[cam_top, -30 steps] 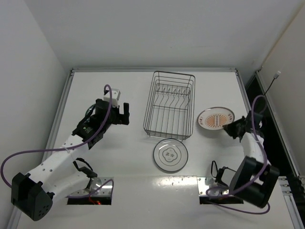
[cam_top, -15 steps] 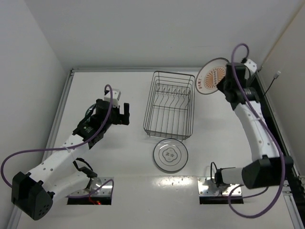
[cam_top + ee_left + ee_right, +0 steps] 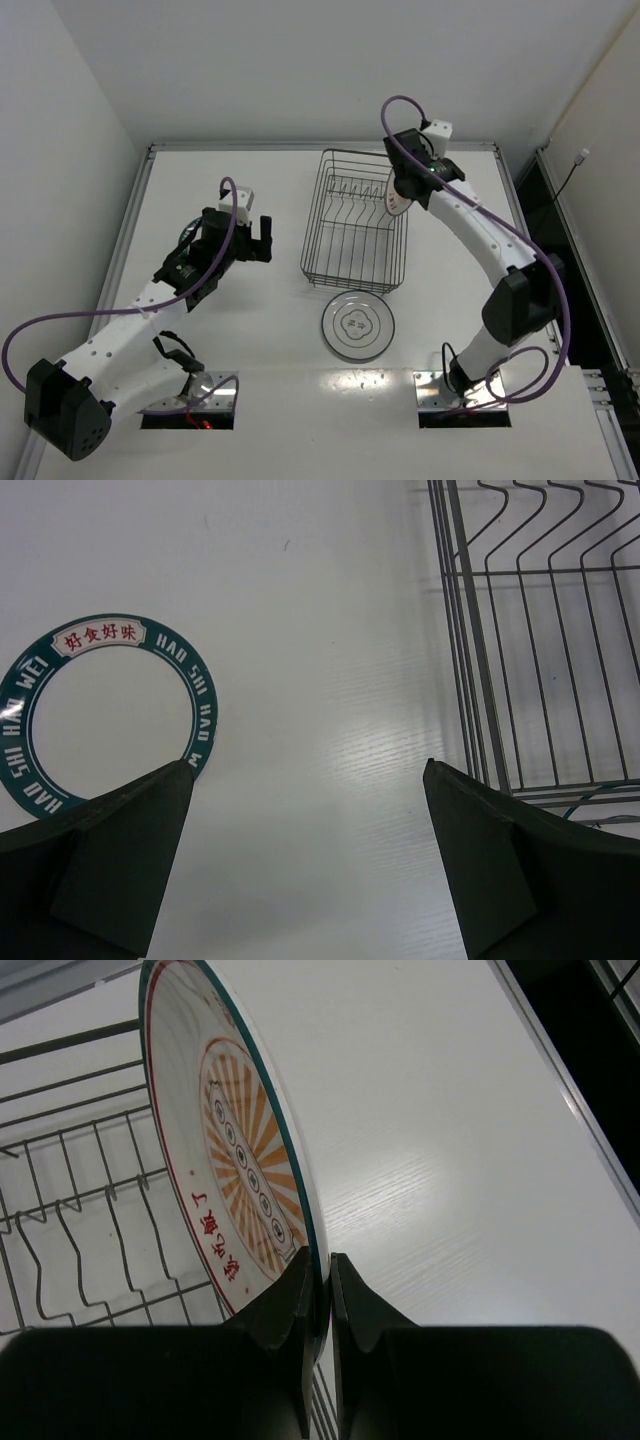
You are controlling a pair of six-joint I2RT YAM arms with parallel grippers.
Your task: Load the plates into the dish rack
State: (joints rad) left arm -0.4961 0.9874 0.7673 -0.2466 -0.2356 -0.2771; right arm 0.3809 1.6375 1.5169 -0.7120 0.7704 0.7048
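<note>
My right gripper (image 3: 400, 190) is shut on the rim of the white plate with the orange centre (image 3: 396, 207). It holds the plate on edge over the right side of the dark wire dish rack (image 3: 355, 222). In the right wrist view the plate (image 3: 240, 1180) stands upright between the closed fingers (image 3: 327, 1290), with the rack's tines (image 3: 90, 1230) to its left. The pale grey plate (image 3: 357, 325) lies flat on the table in front of the rack. My left gripper (image 3: 265, 240) is open and empty, left of the rack; in its own view (image 3: 310, 870) only bare table lies between the fingers.
A white plate with a green, lettered rim lies flat on the table left of the left gripper. The rack's left wall (image 3: 470, 660) is close on its right. The table has a raised border at the back (image 3: 320, 147) and walls on the sides.
The right arm lifted the orange-centred plate off the table right of the rack, swung it up past the back right corner, and now holds it on edge over the rack. The left arm stayed still.
</note>
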